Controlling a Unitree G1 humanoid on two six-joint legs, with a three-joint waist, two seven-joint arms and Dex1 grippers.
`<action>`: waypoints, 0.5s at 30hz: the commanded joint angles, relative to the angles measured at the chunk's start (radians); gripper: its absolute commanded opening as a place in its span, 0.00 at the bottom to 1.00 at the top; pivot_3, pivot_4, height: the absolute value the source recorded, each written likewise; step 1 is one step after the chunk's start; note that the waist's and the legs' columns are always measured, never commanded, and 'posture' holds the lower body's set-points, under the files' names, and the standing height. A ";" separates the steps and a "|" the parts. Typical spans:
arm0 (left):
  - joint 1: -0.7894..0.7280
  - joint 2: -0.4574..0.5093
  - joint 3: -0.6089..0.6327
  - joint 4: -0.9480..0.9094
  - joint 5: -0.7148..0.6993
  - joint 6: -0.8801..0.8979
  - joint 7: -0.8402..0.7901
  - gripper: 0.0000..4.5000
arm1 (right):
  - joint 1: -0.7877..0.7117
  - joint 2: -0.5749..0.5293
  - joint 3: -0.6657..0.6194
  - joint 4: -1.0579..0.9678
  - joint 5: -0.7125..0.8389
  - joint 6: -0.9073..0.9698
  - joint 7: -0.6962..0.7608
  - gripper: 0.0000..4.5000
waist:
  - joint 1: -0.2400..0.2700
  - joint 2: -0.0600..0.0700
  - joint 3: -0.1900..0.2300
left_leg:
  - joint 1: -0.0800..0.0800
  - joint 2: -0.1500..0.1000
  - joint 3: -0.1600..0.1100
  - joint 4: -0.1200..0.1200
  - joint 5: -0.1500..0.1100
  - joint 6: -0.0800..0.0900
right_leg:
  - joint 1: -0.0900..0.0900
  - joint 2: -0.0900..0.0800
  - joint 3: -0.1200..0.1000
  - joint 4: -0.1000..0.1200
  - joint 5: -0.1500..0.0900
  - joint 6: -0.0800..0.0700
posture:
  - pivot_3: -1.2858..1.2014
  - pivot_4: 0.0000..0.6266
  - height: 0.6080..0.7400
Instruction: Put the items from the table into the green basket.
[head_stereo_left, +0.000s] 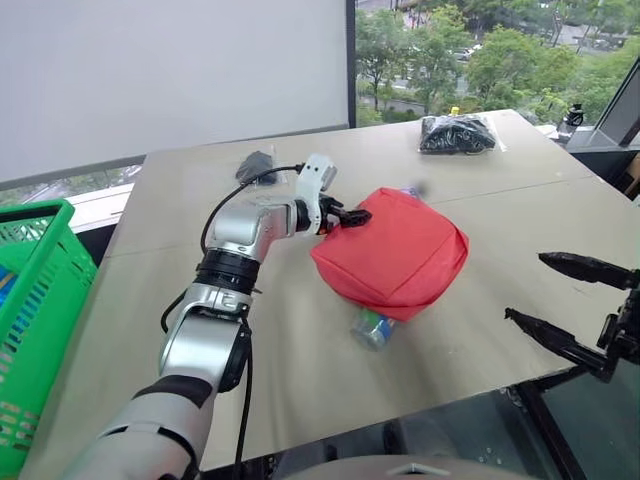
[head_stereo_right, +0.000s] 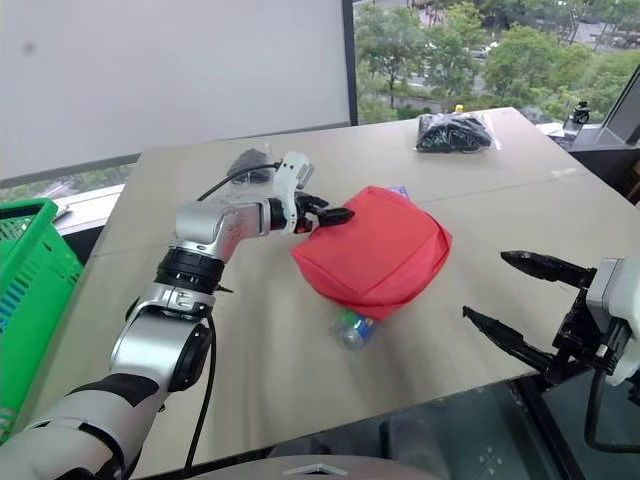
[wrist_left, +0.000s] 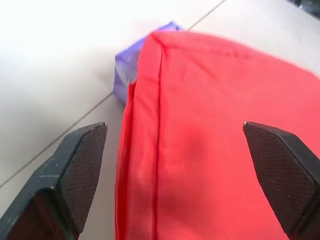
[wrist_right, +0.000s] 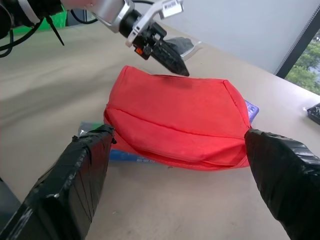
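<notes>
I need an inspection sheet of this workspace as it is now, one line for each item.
Surface: tan table with faint seams.
Job's things: red pouch lies over the can and the purple box, both partly hidden. One black bundle sits at the far edge, another behind the left arm. Green basket stands off the table's left side.
Clutter: nothing seen.
Hands: left hand open at the pouch's corner, holding nothing; right hand open near the table's near right edge, apart from the pouch.
Cables: black cable along the left arm.
Surroundings: pale wall, window with trees.
</notes>
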 joint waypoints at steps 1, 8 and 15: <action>-0.084 0.023 -0.015 0.113 0.050 -0.065 -0.070 1.00 | -0.005 -0.010 -0.026 -0.014 0.009 -0.009 0.003 1.00 | -0.004 0.000 0.000 | 0.000 0.000 0.000 0.000 0.000 0.000 | 0.000 0.000 0.000 0.000 0.000 0.000 | 0.42 0.00 1.00; -0.217 0.043 -0.101 0.477 0.203 -0.261 -0.281 1.00 | -0.002 0.016 0.011 -0.039 -0.027 -0.034 -0.017 1.00 | -0.020 0.000 0.000 | -0.001 -0.001 0.000 0.000 0.000 0.000 | 0.000 0.001 0.000 -0.001 0.000 0.000 | 0.40 0.00 1.00; -0.256 -0.024 -0.085 0.684 0.214 -0.157 -0.588 1.00 | 0.001 0.022 0.019 -0.044 -0.039 -0.044 -0.028 1.00 | -0.046 0.000 0.000 | -0.002 -0.002 0.000 0.001 -0.002 0.004 | 0.000 -0.001 -0.002 -0.001 -0.002 0.003 | 0.39 0.00 1.00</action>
